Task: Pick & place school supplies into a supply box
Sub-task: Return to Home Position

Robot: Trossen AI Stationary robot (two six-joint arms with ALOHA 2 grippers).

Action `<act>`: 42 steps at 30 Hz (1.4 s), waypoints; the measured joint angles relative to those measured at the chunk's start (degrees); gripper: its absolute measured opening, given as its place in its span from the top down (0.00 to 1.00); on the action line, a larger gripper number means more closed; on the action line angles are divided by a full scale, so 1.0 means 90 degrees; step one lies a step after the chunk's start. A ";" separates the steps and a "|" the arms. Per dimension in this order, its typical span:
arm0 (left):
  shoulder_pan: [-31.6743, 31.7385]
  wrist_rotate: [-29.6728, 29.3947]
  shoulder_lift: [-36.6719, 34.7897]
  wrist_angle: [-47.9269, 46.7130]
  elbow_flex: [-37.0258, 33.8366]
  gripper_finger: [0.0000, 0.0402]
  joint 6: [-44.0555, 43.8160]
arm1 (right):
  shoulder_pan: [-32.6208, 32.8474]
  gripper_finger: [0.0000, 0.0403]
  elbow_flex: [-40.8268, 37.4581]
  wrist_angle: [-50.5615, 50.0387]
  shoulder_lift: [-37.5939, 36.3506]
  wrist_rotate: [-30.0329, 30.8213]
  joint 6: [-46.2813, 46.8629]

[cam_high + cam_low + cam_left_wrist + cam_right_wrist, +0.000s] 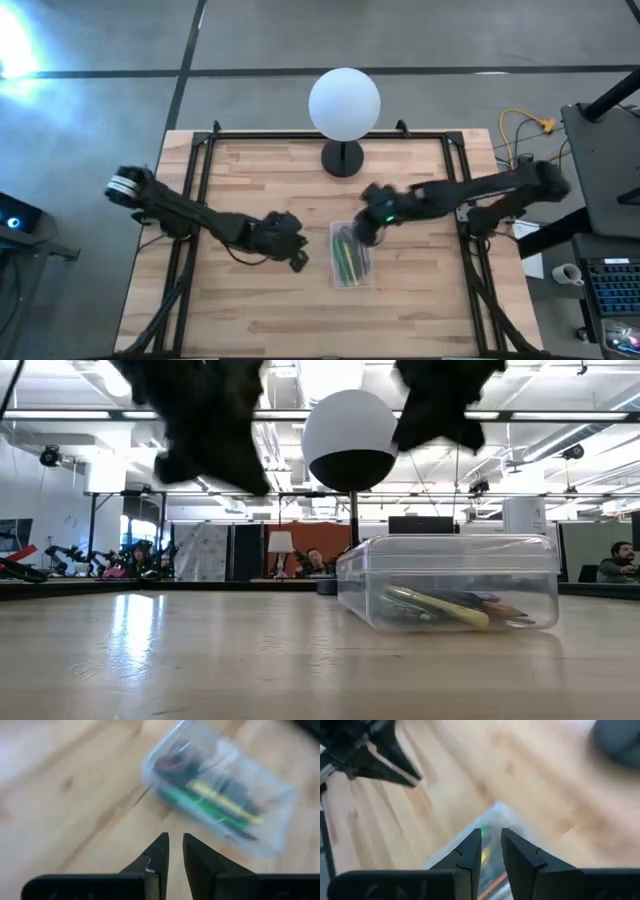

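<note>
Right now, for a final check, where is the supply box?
High view: supply box on the table, right of centre, between left claw and right claw.

I'm working in what looks like an open-plan robotics lab: the wooden table (250, 300) stands on a bare concrete floor (90, 110), with a keyboard (612, 285) and mug (567, 273) alongside. Beyond it (low view), strip lights (80, 415) hang from an exposed ceiling, and a person (622, 563) sits at a desk.
</note>
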 joint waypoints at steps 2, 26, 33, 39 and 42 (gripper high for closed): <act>0.0000 0.0003 -0.0513 -0.0034 0.0074 0.90 0.0709 | 0.0065 0.83 0.0000 -0.0305 -0.0712 0.0490 -0.0606; 0.0705 0.1238 -0.3944 0.6804 -0.3876 0.90 0.3616 | 0.0616 0.83 -0.3988 0.2640 -0.6865 -0.0382 -0.1816; 0.1789 0.2476 -0.5546 0.6419 -0.4848 0.90 0.3347 | 0.0346 0.83 -0.4337 0.1226 -0.8749 -0.0335 -0.1983; 0.2137 0.2492 -0.6423 0.6378 -0.5601 0.90 0.3178 | 0.0340 0.83 -0.4748 0.1141 -0.9001 -0.0169 -0.2032; 0.2161 0.2469 -0.6837 0.6323 -0.6000 0.90 0.2974 | 0.0327 0.83 -0.5204 0.1586 -0.9034 0.0115 -0.2018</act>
